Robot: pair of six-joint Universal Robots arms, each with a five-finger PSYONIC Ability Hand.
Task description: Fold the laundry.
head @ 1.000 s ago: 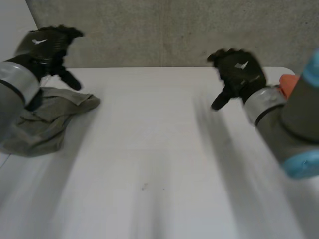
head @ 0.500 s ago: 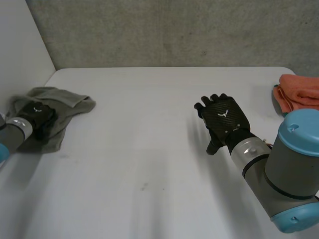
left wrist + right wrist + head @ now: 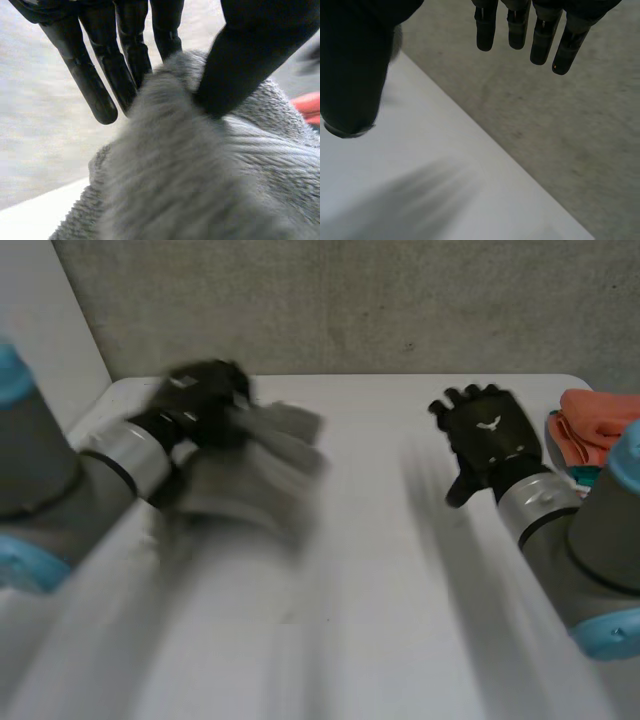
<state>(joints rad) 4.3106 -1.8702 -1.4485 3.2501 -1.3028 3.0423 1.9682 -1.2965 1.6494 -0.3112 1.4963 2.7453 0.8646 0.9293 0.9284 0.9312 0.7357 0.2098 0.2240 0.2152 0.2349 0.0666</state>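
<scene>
In the head view, the left hand [image 3: 205, 400] is up over the far left part of the white table [image 3: 350, 640]. It is holding tight to a grey cloth [image 3: 265, 455]. The cloth hangs down from the hand, and it may touch the table, but that is hard to tell. The right hand [image 3: 490, 432] is over the far right part of the table. Its fingers are straight and spread, and it holds nothing. An orange towel [image 3: 600, 420] lies at the table's far right corner.

In the left wrist view, the thumb of the left hand [image 3: 250, 55] squeezes the grey cloth [image 3: 190, 170] against the fingers [image 3: 95, 85]. The cloth bunches up under the palm. A bit of the table [image 3: 25, 222] shows under the cloth.

In the right wrist view, the right hand [image 3: 350, 65] is above the table [image 3: 420, 190] near its far edge. Its fingers [image 3: 520, 30] are straight and apart from the thumb, with nothing between them. A grey wall [image 3: 560, 125] stands behind the table.
</scene>
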